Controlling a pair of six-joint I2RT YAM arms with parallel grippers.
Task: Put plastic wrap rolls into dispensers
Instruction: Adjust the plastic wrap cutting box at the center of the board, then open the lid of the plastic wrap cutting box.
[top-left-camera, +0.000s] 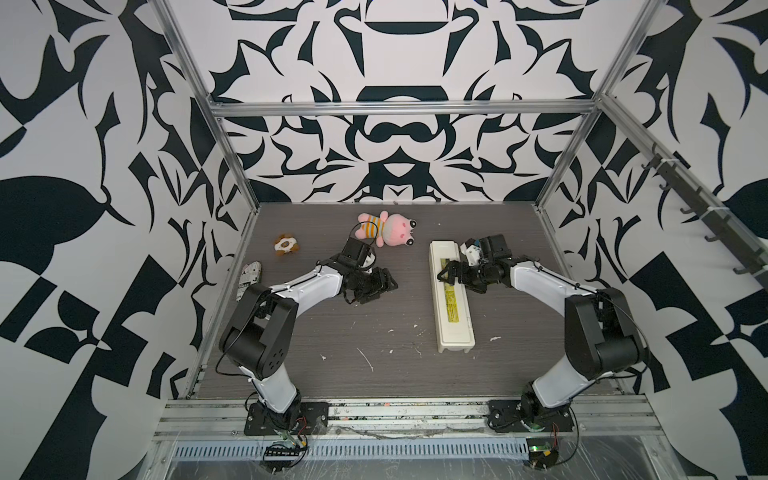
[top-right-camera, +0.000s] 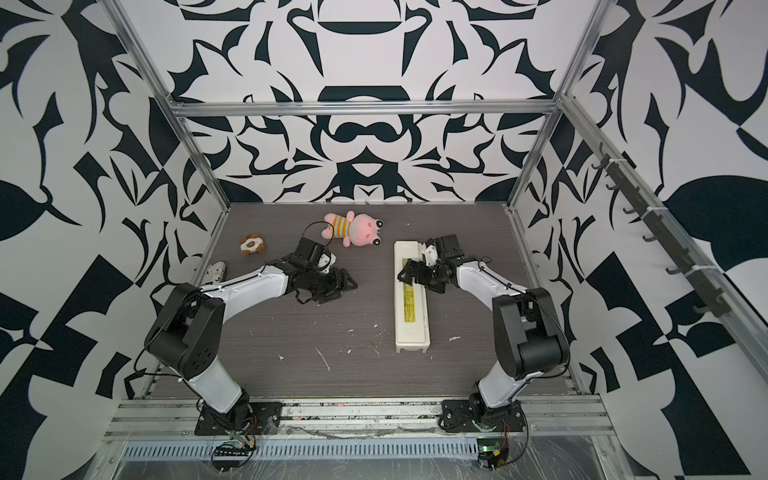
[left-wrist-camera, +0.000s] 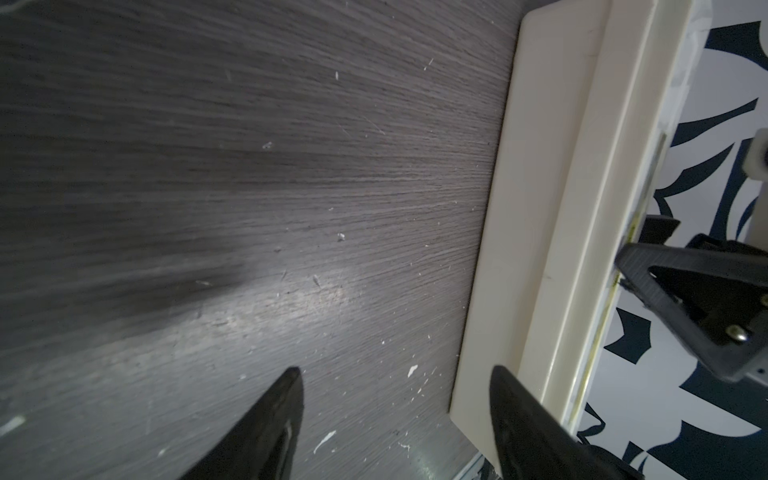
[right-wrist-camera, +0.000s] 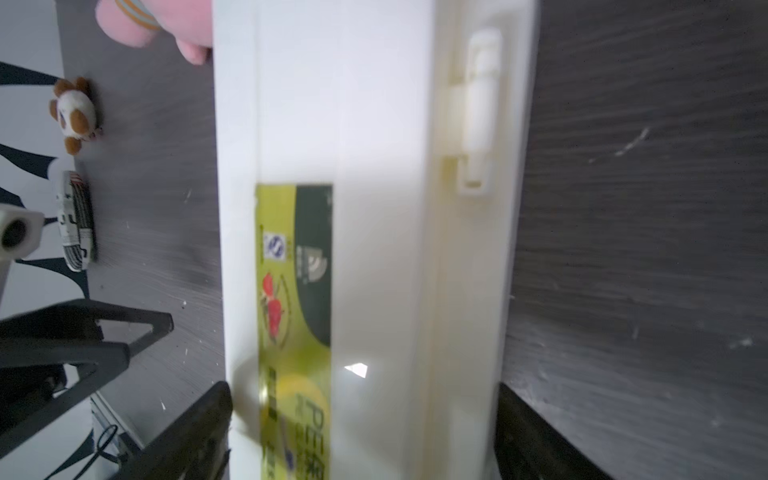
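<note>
**Dispenser shut on the table, label facing up**

Dispenser (top-left-camera: 453, 316) (top-right-camera: 411, 324) (left-wrist-camera: 540, 208) (right-wrist-camera: 374, 104) lies flat on the right half of the grey wood-grain table (top-left-camera: 374, 332), its long side running from the near edge toward the back wall. Its hinged lid is down, so whatever is inside is hidden. A cream slider clip (right-wrist-camera: 478, 112) sits in a rail along one long edge.

A label strip (right-wrist-camera: 295, 291) (top-left-camera: 450, 301) runs down the lid, yellow-green with a dark green patch. It carries a small blue-and-white round mark, a red fruit picture and large pale letters starting "PE". The rest of the writing is too blurred to read.

The right gripper (top-left-camera: 446, 275) (top-right-camera: 409, 274) (right-wrist-camera: 363, 432) is over the far half of the lid. Its fingers are spread about as wide as the box and grasp nothing; I cannot tell whether a tip touches the lid. The left gripper (top-left-camera: 384, 282) (top-right-camera: 345, 286) (left-wrist-camera: 397, 374) is low over bare table near the box's left side. Its fingers are parted, with only table between them.

Toward the back lie a pink plush toy (top-left-camera: 386, 228) (top-right-camera: 353, 227) (right-wrist-camera: 153, 25) and a small brown-and-white plush (top-left-camera: 286, 244) (top-right-camera: 251, 244) (right-wrist-camera: 77, 112). A newsprint-patterned bundle (top-left-camera: 249, 278) (top-right-camera: 216, 270) (right-wrist-camera: 77, 220) lies at the table's left edge.
</note>
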